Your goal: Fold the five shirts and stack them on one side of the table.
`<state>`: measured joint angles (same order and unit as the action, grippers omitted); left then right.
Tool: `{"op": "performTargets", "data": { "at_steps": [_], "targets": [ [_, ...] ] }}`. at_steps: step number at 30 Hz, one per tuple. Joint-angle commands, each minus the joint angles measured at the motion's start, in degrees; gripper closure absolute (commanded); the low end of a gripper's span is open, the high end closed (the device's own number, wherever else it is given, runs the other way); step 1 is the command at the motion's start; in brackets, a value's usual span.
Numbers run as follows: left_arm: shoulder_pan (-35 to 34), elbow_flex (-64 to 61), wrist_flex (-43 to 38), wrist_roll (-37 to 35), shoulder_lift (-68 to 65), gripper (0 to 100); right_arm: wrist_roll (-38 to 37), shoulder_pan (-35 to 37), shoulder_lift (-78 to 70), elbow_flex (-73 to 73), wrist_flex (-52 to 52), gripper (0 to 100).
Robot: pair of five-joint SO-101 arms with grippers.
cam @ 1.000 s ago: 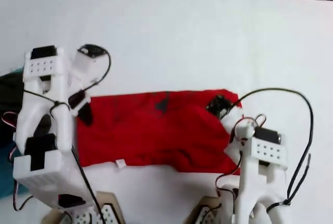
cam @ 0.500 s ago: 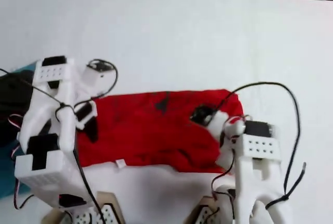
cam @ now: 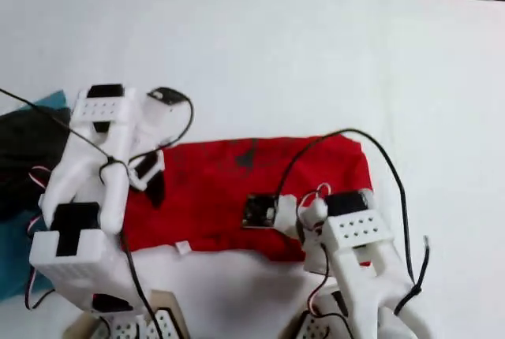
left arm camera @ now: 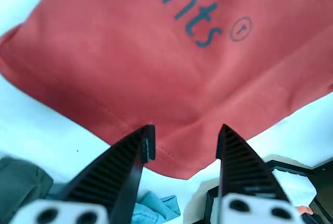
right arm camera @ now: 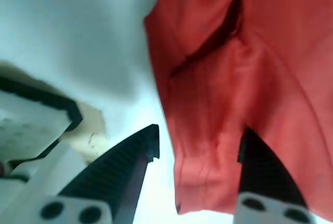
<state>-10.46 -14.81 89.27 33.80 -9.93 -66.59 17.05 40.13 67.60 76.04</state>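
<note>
**Red shirt (cam: 221, 197) half folded, more folds to go**

High view: it lies as a wide band mid-table (cam: 316, 55) between my arms. The dark and teal clothes (cam: 24, 165) at the left edge are probably the stack.

Left wrist view: my left gripper (left arm camera: 184, 143) gapes above the hem, grasping nothing.

Right wrist view: my right gripper (right arm camera: 200, 140) is spread across a rumpled edge that its arm covers from above.

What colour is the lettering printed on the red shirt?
Dark teal. The lettering on the red shirt shows best in the left wrist view.
</note>
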Motion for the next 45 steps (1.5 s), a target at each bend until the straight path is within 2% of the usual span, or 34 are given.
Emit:
{"op": "performTargets", "data": {
  "at_steps": [1, 5, 12, 23, 32, 37, 45],
  "targets": [
    [0.2, 0.7, -0.5, -0.4, 0.3, 79, -0.4, 0.5, 0.2, 2.7, -6.9, 74.0],
    [0.3, 0.7, -0.1, -0.4, 0.3, 79, -0.4, 0.5, 0.2, 3.8, -11.3, 76.2],
    [0.0, 0.5, -0.4, -0.4, 0.2, 79, -0.4, 0.7, 0.7, 3.2, -7.8, 94.0],
    [0.2, 0.1, -1.8, -0.4, -0.4, 79, -0.6, 0.6, 0.8, -11.1, 7.6, 93.9],
    [0.2, 0.1, -1.8, -0.4, -0.3, 79, -0.7, 0.8, 0.8, -12.0, 5.9, 94.2],
    [0.2, 0.1, -1.7, -0.4, -0.3, 79, -0.7, 0.6, 0.2, -19.9, 5.3, 94.3],
    [0.0, 0.1, -1.6, -0.4, -0.3, 79, -0.4, 0.4, -8.7, -23.5, -5.8, 94.3]
  ]
}}
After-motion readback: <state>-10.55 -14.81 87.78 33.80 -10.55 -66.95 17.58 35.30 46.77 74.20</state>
